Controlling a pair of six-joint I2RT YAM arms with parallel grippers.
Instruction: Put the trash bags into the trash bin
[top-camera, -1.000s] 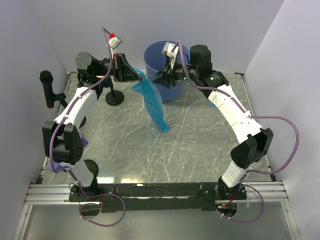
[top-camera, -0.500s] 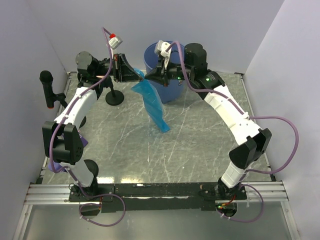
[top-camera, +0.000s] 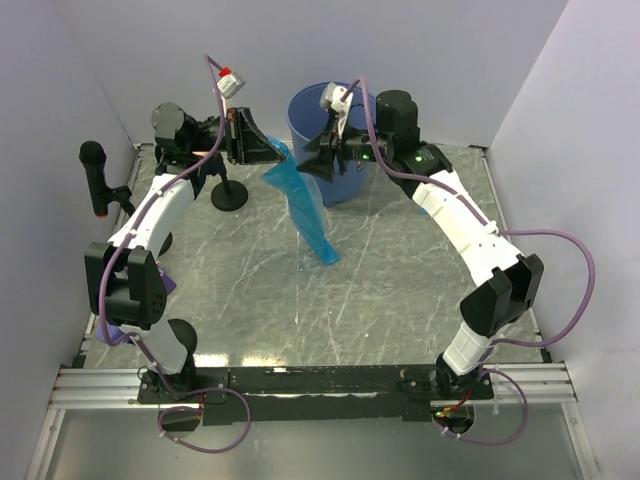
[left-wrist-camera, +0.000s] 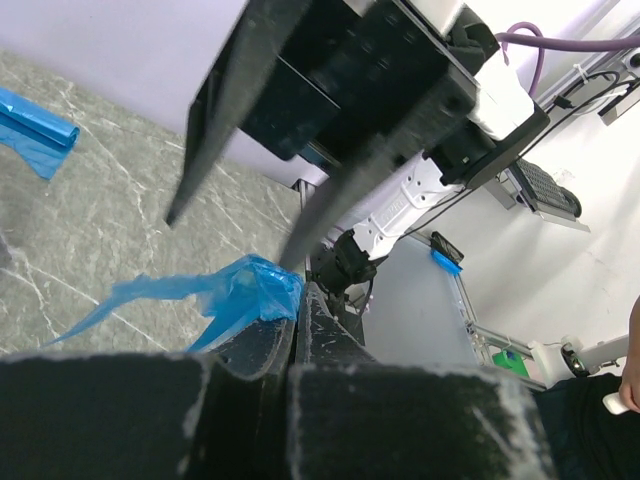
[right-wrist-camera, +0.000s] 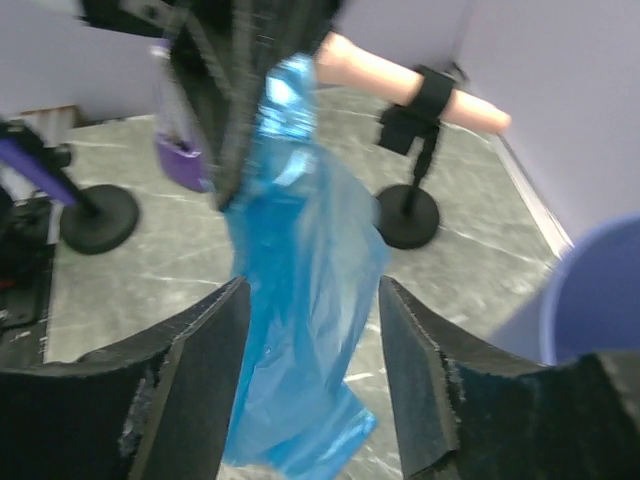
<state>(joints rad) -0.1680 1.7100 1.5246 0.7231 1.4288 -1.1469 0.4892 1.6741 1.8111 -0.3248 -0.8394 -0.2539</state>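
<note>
A long translucent blue trash bag hangs from my left gripper, its lower end reaching the table. In the left wrist view, the left gripper is shut on the bag's bunched top. My right gripper stands open beside the hanging bag, in front of the round blue trash bin. In the right wrist view the bag hangs between the spread fingers of the right gripper, apart from both. A blue film end lies on the table; I cannot tell whether it belongs to the same bag.
A black round-based stand sits at the back left, and a black handle stands by the left wall. A purple object lies behind the left arm. The bin's rim is close to my right gripper.
The right gripper swung left toward the hanging bag, shut, then opened again and drew back slightly. The left arm and the bag have stayed put.
</note>
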